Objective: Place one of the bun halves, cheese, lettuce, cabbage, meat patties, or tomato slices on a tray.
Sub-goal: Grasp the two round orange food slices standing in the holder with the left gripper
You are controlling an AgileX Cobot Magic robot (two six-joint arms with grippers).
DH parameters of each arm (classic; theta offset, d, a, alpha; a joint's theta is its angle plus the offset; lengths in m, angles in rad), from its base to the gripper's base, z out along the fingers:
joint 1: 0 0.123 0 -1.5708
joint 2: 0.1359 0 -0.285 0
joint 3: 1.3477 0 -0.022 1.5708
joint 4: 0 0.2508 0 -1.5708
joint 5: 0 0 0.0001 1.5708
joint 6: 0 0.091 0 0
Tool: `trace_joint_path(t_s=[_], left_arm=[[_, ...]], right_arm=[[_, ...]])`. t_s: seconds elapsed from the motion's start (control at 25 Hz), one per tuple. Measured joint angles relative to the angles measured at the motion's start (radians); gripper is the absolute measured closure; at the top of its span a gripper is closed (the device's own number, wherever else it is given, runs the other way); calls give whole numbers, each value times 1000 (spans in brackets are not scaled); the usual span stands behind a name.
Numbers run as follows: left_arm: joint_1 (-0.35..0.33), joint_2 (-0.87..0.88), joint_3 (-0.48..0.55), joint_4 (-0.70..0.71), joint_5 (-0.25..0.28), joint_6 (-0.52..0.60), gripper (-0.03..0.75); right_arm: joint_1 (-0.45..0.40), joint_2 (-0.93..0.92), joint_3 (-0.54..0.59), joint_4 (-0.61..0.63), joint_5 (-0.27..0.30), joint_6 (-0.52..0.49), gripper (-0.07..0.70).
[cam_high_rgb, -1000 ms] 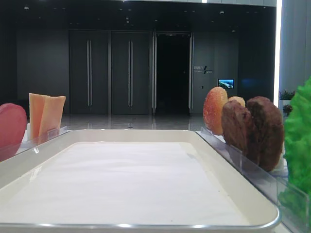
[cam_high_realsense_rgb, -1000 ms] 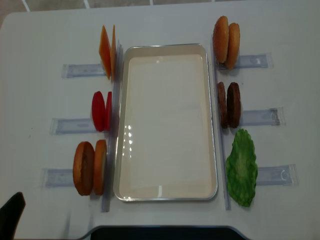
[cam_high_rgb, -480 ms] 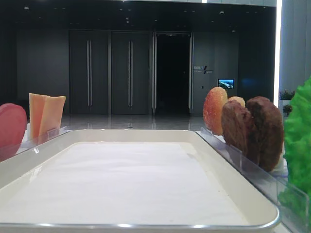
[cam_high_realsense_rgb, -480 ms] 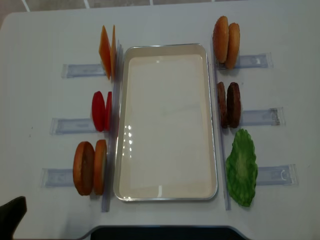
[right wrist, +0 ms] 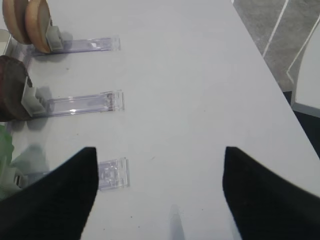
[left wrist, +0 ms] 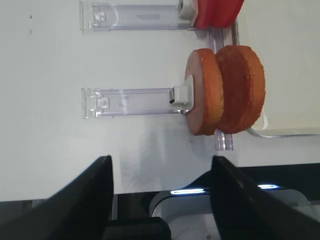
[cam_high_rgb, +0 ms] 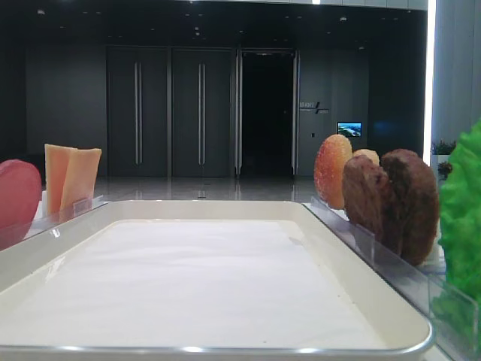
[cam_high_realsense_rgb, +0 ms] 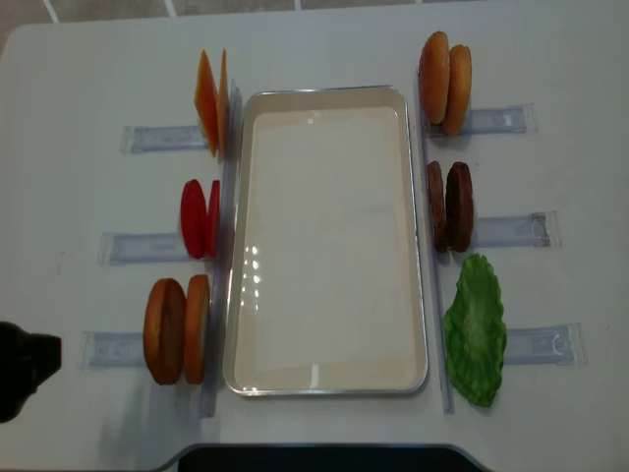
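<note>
The white tray (cam_high_realsense_rgb: 329, 246) lies mid-table with nothing on it. On its left stand cheese (cam_high_realsense_rgb: 210, 101), tomato slices (cam_high_realsense_rgb: 200, 218) and two bun halves (cam_high_realsense_rgb: 177, 330). To its right are more bun halves (cam_high_realsense_rgb: 444, 69), meat patties (cam_high_realsense_rgb: 449, 206) and lettuce (cam_high_realsense_rgb: 476, 329). Cabbage is out of view. My left gripper (left wrist: 162, 175) is open and holds nothing, near the table's front edge, short of the bun halves (left wrist: 225, 90). My right gripper (right wrist: 160, 165) is open over bare table, right of the patties (right wrist: 12, 87).
Clear plastic holder rails (cam_high_realsense_rgb: 162, 138) stick out sideways from each food pair. The table's front edge and a dark base (left wrist: 220, 200) lie just under the left gripper. The table's right edge (right wrist: 265, 55) drops off to the floor.
In the overhead view the dark left arm at the bottom-left corner has moved up the picture, toward the rail of the left bun halves. Nothing else has moved.
</note>
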Motion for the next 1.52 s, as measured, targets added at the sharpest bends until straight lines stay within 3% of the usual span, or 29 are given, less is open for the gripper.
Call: trace_joint_path(t_s=[0.64,1.16,1.28,1.52], left_arm=[[0,418,-207,36,-6,0,252],[-2,548,-218,93,-9,-44,252],[-44,553,-218,123,-9,-91,252],[-223,557,-218,156,-9,-240,252]], right_arm=[[0,0,0,0,0,0,107],[0,0,0,0,0,0,107],[0,0,0,0,0,0,107],[0,0,0,0,0,0,107]])
